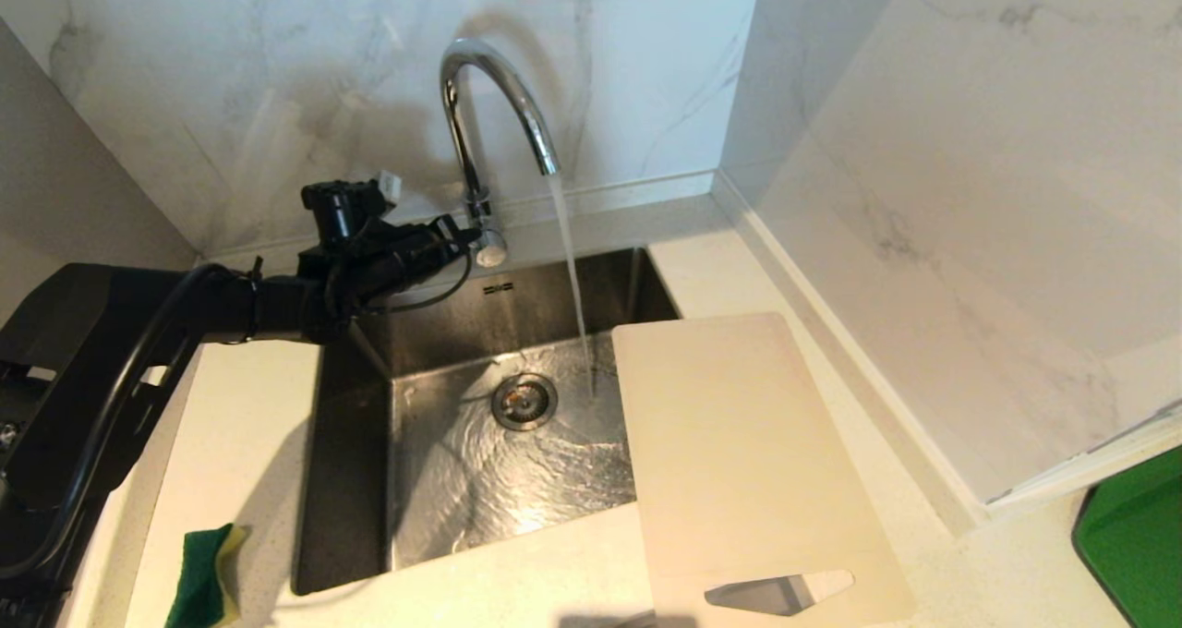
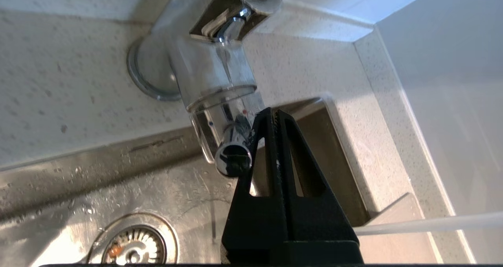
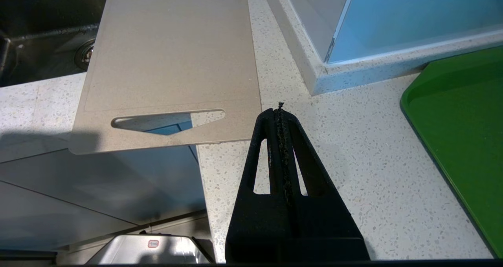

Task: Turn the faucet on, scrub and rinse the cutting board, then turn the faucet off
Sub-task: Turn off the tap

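Faucet [image 1: 489, 102] at back rim of sink [image 1: 351, 480], running; stream landing beside drain [image 1: 524, 401]. Left gripper [image 2: 275, 114] clenched on nothing, tips against faucet's side lever [image 2: 233, 159]. Cutting board [image 1: 739, 462] lying flat across sink's right edge and countertop [image 1: 970, 582], handle cutout nearest. Right gripper [image 3: 279, 108] clenched, empty, over countertop near board. Sponge [image 1: 205, 577] left of sink.

The near short end of the cutting board [image 1: 757, 462] runs off the bottom of the head view, just past its handle slot. The sponge [image 1: 203, 577] and the green tray [image 1: 1136, 536] are cut by the edges there too. In the left wrist view the tap [image 2: 214, 68] loses its spout off the top, and the left tool [image 2: 273, 116] covers part of the lever's [image 2: 233, 157] base. The right tool [image 3: 279, 110] is out of the head view.
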You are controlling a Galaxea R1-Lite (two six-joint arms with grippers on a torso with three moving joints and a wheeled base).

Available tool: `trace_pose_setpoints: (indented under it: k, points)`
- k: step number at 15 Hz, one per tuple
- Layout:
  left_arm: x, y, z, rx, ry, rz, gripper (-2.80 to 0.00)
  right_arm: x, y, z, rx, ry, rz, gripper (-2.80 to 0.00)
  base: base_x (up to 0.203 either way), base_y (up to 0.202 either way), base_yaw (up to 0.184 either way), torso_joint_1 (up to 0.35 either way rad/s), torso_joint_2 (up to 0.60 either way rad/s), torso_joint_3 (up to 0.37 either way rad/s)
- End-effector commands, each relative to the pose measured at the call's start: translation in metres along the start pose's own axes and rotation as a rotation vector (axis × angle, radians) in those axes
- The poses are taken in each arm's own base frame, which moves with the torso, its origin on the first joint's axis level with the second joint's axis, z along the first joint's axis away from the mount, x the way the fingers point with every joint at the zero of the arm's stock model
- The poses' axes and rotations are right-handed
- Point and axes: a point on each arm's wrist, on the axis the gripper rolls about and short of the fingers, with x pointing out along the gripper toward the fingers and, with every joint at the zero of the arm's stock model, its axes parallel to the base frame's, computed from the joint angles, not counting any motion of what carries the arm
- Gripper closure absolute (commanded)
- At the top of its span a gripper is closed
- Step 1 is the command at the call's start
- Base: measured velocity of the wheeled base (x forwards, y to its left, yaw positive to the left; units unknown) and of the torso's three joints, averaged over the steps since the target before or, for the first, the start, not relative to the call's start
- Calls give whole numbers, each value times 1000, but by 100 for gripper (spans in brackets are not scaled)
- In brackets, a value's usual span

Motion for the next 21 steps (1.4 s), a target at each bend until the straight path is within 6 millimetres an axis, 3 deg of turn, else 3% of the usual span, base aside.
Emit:
trace_pose_setpoints:
  k: [1, 12, 21]
  points:
    - [-1, 5, 3, -1, -11, 6, 0, 0, 0, 0, 0, 1, 2, 0, 0, 0, 0, 0, 0, 0]
    - [-4, 5, 12, 11, -47, -6, 0, 0, 0, 0, 0, 1, 2, 0, 0, 0, 0, 0, 0, 0]
    - [-23, -27, 39, 19, -77, -44, 0, 0, 0, 0, 0, 1, 2, 0, 0, 0, 0, 0, 0, 0]
